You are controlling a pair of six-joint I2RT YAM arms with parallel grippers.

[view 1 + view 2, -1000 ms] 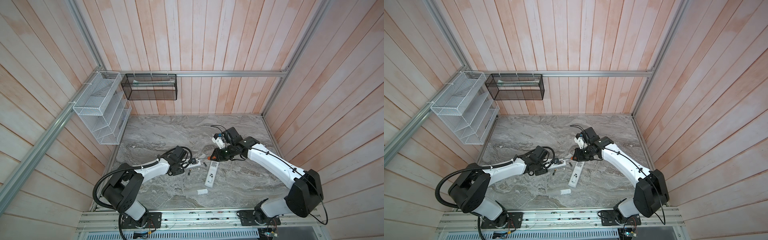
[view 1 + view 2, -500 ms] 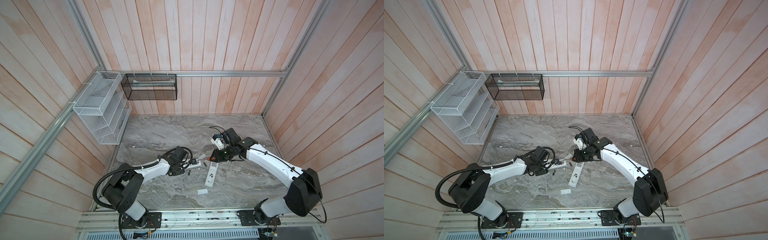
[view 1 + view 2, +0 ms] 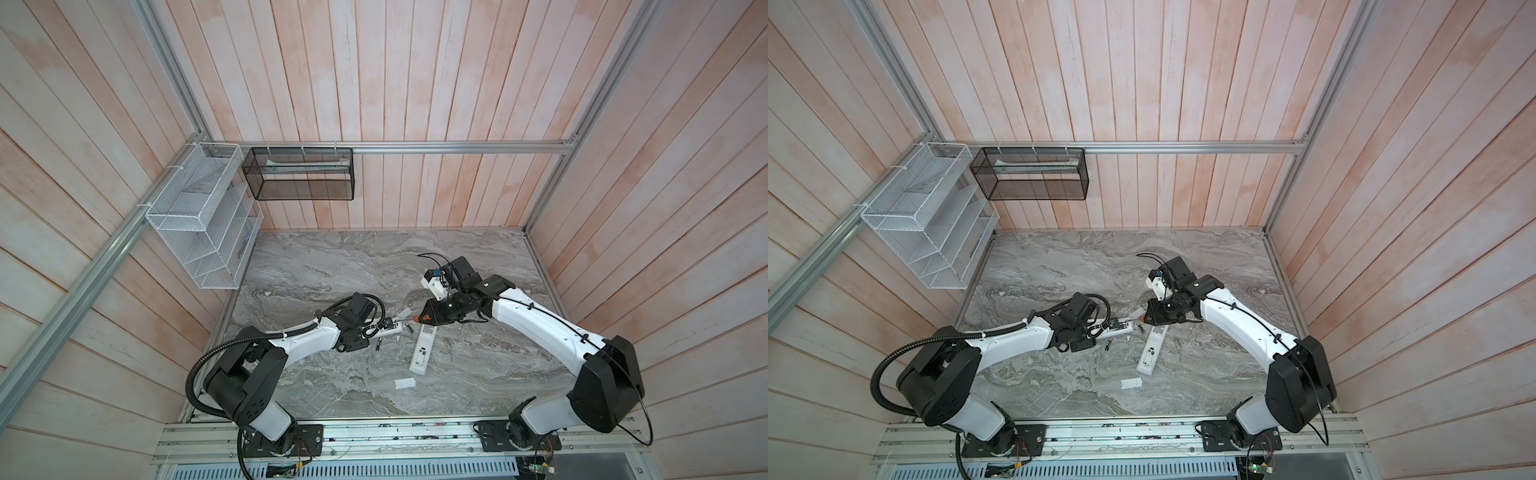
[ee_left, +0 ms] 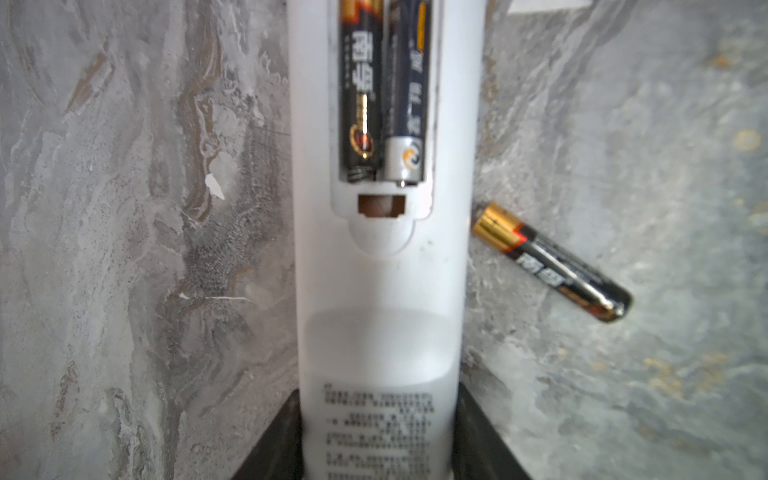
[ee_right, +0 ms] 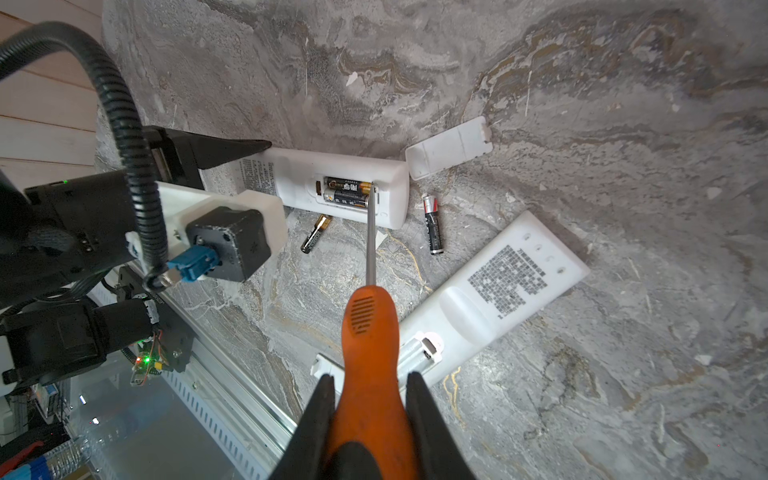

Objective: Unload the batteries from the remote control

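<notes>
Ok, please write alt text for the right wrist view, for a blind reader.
The right gripper holds an orange screwdriver, its tip at two seated batteries in an open white remote; two loose batteries lie beside it.

Left wrist view: the remote (image 4: pixel 380 291) I grip runs off the picture at both ends. The two batteries (image 4: pixel 360 95) in its open bay lose their far ends to the edge. The printed label nearest me is too blurred to read. My left fingers (image 4: pixel 478 440) show only as dark wedges, cut off by the edge.

Right wrist view: the bottom edge cuts off the butt of the screwdriver (image 5: pixel 368 332). Its handle hides part of the second remote (image 5: pixel 498 291) and most of a white cover (image 5: pixel 322 368).

In both top views, the loose batteries (image 3: pixel 378 344) on the worktop (image 3: pixel 332 270) are too small for their markings to show.
</notes>
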